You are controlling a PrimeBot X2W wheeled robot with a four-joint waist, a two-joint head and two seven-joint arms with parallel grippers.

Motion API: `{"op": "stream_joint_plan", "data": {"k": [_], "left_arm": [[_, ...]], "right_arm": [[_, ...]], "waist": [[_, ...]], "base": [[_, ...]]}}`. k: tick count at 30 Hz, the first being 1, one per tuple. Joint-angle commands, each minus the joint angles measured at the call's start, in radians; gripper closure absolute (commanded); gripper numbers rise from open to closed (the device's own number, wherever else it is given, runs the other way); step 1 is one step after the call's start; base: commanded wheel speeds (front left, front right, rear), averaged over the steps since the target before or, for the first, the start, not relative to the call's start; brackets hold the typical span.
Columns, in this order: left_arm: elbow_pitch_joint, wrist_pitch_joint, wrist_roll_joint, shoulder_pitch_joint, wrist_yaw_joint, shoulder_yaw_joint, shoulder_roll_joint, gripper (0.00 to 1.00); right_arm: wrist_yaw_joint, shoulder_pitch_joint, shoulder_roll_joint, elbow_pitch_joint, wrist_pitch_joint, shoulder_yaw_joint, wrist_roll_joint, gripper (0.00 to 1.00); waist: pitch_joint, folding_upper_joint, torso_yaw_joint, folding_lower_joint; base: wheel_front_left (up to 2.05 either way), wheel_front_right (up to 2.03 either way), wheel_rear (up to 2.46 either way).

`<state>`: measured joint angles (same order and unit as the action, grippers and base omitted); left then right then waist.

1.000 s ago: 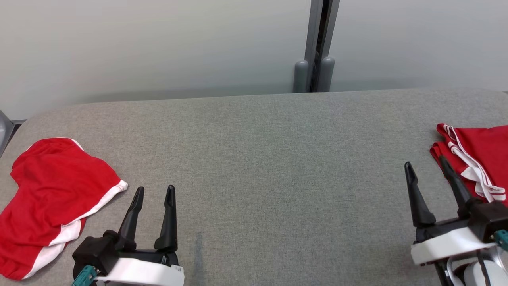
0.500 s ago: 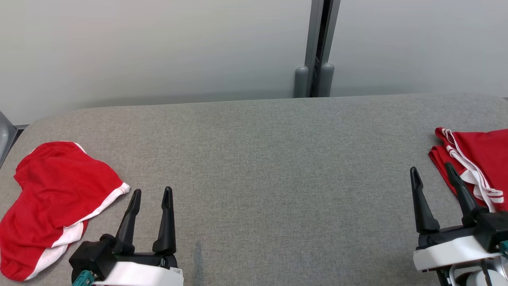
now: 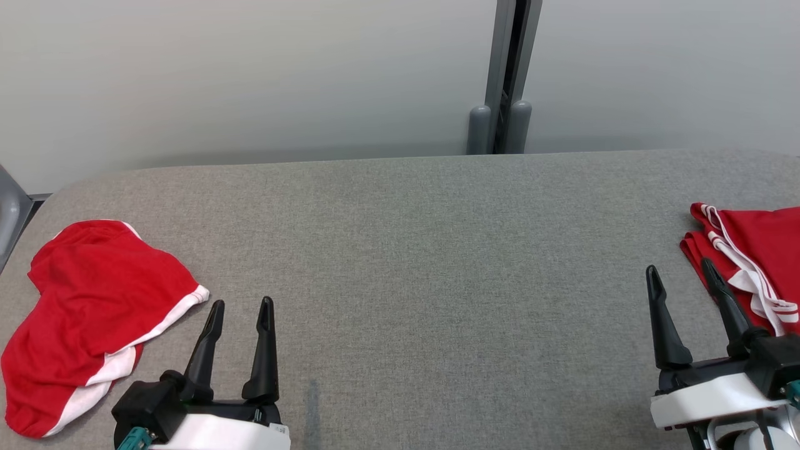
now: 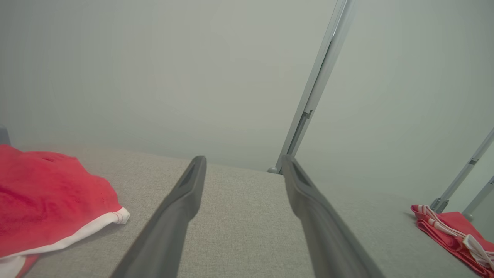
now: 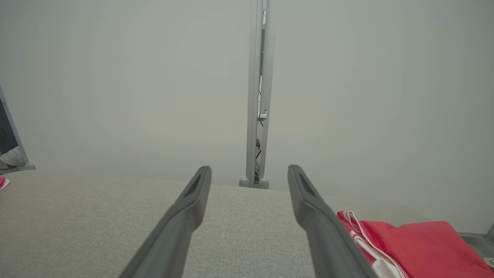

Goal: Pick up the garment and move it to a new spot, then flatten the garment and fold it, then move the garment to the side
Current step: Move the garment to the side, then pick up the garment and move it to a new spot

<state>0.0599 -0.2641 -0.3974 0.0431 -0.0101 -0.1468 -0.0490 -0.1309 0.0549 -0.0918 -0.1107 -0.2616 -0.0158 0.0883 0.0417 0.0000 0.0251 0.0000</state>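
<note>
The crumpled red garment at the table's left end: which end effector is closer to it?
Left. The left end effector sits just beside the crumpled red garment, not touching; the right end effector is far across the table, by the folded red garment.

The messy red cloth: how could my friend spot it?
Start at the big grey table. Go to its left end, beside the left gripper. The messy red cloth lies loose there, white-edged, unlike the folded red cloth at the right end.
</note>
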Motion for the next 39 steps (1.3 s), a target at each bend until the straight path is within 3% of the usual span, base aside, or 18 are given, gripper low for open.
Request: {"op": "stream_joint_plan", "data": {"k": [1, 11, 39], "left_arm": [[0.0, 0.0, 0.007, 0.0, 0.0, 0.003, -0.004, 0.0], [0.011, 0.0, 0.011, -0.021, 0.004, -0.01, -0.004, 0.0], [0.021, 0.0, 0.008, 0.003, 0.003, 0.015, -0.004, 0.0]], "right_arm": [[0.0, -0.006, 0.0, -0.003, -0.005, 0.002, 0.002, 0.0], [0.0, -0.012, 0.002, 0.012, -0.005, -0.009, 0.033, 0.0], [0.0, 0.001, 0.001, -0.046, -0.005, 0.17, 0.07, 0.0]], "waist": [[0.001, 0.0, 0.001, 0.0], [0.018, 0.0, 0.056, 0.0], [-0.009, 0.0, 0.473, 0.0]], "base": [[0.0, 0.0, 0.0], [0.0, 0.0, 0.0], [0.0, 0.0, 0.0]]}}
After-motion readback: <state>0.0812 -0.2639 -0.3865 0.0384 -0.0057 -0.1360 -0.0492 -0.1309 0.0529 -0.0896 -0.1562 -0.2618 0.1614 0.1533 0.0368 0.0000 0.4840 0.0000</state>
